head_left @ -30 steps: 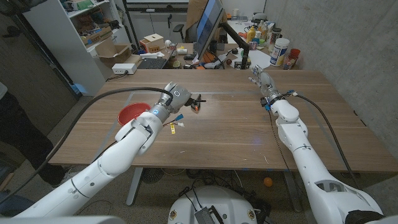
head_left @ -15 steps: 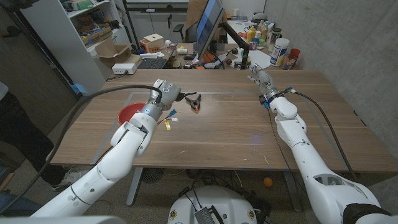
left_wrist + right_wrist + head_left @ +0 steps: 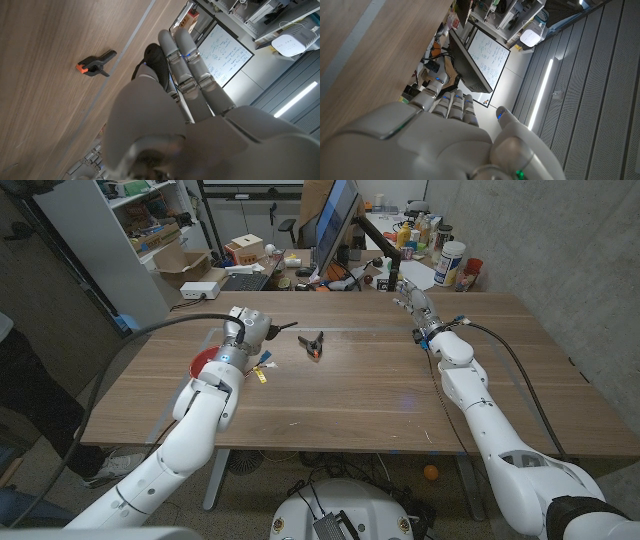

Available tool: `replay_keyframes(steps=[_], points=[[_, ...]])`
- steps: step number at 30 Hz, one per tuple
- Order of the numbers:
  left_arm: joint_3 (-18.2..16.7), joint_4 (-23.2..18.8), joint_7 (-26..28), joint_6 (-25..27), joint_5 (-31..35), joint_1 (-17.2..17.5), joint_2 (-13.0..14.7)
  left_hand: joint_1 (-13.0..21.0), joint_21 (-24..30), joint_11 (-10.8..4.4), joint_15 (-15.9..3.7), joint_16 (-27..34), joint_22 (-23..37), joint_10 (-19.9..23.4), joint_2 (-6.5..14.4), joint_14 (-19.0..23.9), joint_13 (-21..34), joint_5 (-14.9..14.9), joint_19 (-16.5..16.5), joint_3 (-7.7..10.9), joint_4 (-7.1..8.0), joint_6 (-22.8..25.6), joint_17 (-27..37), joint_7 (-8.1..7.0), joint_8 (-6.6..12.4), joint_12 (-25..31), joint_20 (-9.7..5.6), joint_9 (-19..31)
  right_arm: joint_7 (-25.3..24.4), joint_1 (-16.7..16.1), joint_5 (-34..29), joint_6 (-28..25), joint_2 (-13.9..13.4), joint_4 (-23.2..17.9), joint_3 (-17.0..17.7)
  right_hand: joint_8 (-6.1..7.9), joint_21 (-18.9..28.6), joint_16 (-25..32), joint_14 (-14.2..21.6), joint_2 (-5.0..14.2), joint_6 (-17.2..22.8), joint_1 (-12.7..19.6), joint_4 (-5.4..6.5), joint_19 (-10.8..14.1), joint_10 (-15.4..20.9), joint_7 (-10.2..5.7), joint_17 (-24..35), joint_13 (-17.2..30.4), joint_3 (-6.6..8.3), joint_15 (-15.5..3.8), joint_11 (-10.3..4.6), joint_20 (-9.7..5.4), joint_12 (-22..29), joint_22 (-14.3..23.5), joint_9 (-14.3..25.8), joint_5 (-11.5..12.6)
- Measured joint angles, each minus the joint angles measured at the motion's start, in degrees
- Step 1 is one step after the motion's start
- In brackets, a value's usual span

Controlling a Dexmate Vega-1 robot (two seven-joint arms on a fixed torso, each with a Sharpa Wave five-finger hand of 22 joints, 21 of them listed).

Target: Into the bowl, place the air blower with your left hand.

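The air blower, gripped by the left hand beside the bowl at left centre, risked release short of the rim.

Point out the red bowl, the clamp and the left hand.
red bowl (image 3: 205,361), head view, on its visible rim left of the arm.
clamp (image 3: 314,341), head view, on its body; also (image 3: 95,62) in left wrist view.
left hand (image 3: 247,328), head view, on its back.

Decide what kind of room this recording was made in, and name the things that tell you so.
Probably a robotics lab or workshop: a monitor and cluttered bench behind the wooden table, storage shelves holding boxes, and cables trailing across the work area.
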Motion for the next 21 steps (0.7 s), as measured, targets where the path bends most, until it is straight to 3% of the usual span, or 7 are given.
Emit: replay_keyframes(steps=[11,21], points=[[-0.45,1.27,-3.25,1.52,1.31,-1.04,-1.32,0.00,0.00,-0.20,0.08,0.00,0.00,0.21,0.00,0.09,-0.01,-0.41,0.00,0.00,0.00,0.52,0.53,0.08,-0.08,-0.01,0.00,-0.01,0.18,-0.07,0.22,0.08,-0.16,-0.30,0.06,0.00,0.00,0.00,0.00,0.00,0.00,0.00,0.00,0.00,0.00,0.00,0.00,0.00,0.00,0.00,0.00,0.00,0.00,0.00,0.03,-0.01],[-4.25,0.44,-2.72,-1.09,-5.27,0.75,3.01,0.01,0.00,-0.76,-0.13,0.00,-0.31,0.70,0.00,0.29,0.04,-0.83,0.00,0.00,0.00,2.03,0.80,-0.43,-0.52,-0.18,0.00,0.28,0.41,-0.12,0.34,0.15,-0.21,-0.23,0.07,0.00,0.00,0.00,0.00,0.00,0.00,0.00,0.00,0.00,0.00,0.00,-0.01,0.00,0.00,0.00,0.00,0.00,0.00,0.00,0.03,-0.01]])
